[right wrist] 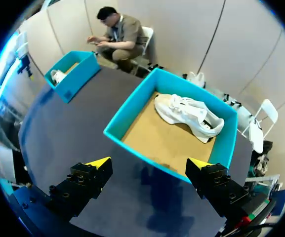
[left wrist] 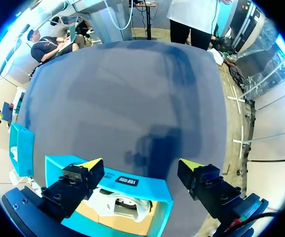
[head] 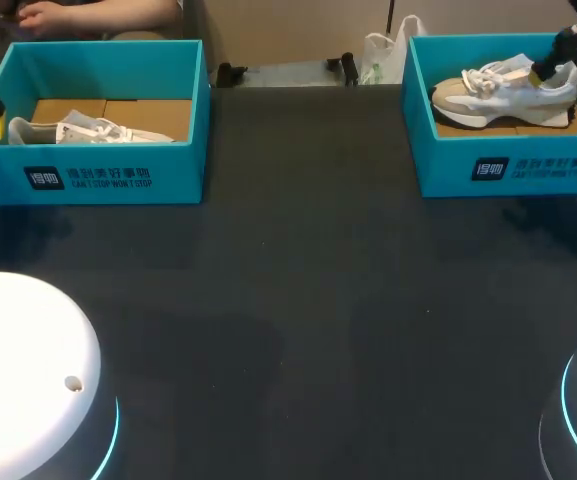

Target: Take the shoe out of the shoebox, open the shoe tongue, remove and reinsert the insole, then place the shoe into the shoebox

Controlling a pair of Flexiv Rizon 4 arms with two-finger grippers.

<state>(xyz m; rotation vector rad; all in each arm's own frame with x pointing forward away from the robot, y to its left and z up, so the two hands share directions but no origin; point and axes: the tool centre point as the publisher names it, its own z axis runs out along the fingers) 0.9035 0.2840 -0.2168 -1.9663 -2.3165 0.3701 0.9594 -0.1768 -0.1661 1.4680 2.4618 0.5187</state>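
Head view has two teal shoeboxes at the far edge of the dark table (head: 298, 300): the left shoebox (head: 118, 175) at far left and the right shoebox (head: 513, 165) at far right, well apart. A pale shoe lies in each: the left shoe (head: 88, 131) sits low near that box's left end, and the right shoe (head: 503, 85) stands on its sole, toe pointing left. The left gripper (left wrist: 141, 165) hangs over a wall of the left shoebox, fingers spread apart and empty. The right gripper (right wrist: 148, 163) hangs above the right shoebox's wall, fingers likewise apart, holding nothing
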